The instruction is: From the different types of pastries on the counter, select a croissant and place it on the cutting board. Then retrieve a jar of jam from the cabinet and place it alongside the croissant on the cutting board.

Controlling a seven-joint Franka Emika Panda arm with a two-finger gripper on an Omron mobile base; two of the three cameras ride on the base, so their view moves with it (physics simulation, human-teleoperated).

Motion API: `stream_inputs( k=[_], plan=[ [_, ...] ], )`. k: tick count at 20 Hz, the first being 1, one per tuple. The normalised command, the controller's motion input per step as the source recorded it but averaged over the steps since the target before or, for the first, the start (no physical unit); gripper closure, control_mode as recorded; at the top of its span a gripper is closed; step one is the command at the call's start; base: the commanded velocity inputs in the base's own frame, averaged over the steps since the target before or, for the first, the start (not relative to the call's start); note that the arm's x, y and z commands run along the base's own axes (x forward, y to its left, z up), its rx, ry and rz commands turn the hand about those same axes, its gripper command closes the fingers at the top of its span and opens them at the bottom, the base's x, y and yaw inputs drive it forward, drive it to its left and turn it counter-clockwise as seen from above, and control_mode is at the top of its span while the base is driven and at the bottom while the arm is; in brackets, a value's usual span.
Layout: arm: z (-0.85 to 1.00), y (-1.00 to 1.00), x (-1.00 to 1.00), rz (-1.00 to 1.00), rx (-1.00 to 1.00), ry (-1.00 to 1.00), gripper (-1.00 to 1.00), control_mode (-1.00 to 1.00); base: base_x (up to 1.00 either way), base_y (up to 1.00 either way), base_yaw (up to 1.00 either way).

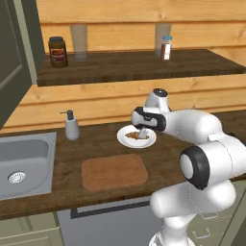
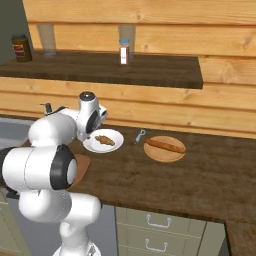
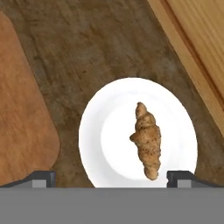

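Hovering w/ jaws wide and empty, gripper (image 3: 112, 177) sits over croissant (image 3: 146, 141) mid white plate (image 3: 96, 131); prob light, flaky, crushable — pinch gently across thick middle.

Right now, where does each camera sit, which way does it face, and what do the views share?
Left base view: behind the arm on its left, looking forward and down at the cutting board, sink and shelf; the arm rises lower right.
Right base view: behind on its right, facing the counter with the wooden plate; the arm rises lower left.
Hand view: on the hand, looking down past the open jaws at the croissant.
All three share the croissant on its white plate.
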Motion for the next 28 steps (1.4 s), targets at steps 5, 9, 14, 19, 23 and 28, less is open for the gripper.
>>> stream_inputs(
  k=[5,9,14,19,23,28],
  plan=[
    [0.00,-0.03,0.35,0.02,-0.02,0.01,-1.00,-1.00,0.00,0.00,0.00],
    [-0.06,0.00,0.33,0.00,0.00,0.08,-1.00,-1.00,0.00,0.00,0.00],
    [-0.28,0.00,0.36,0.00,0.00,0.04,-1.00,-1.00,0.00,0.00,0.00],
    [-0.44,0.00,0.35,0.00,0.00,0.00,-1.00,-1.00,0.00,0.00,0.00],
    [-0.39,0.00,0.18,0.00,0.00,0.00,-1.00,-1.00,0.00,0.00,0.00],
    [-0.30,0.00,0.11,0.00,0.00,0.00,-1.00,-1.00,0.00,0.00,0.00]
  ],
)
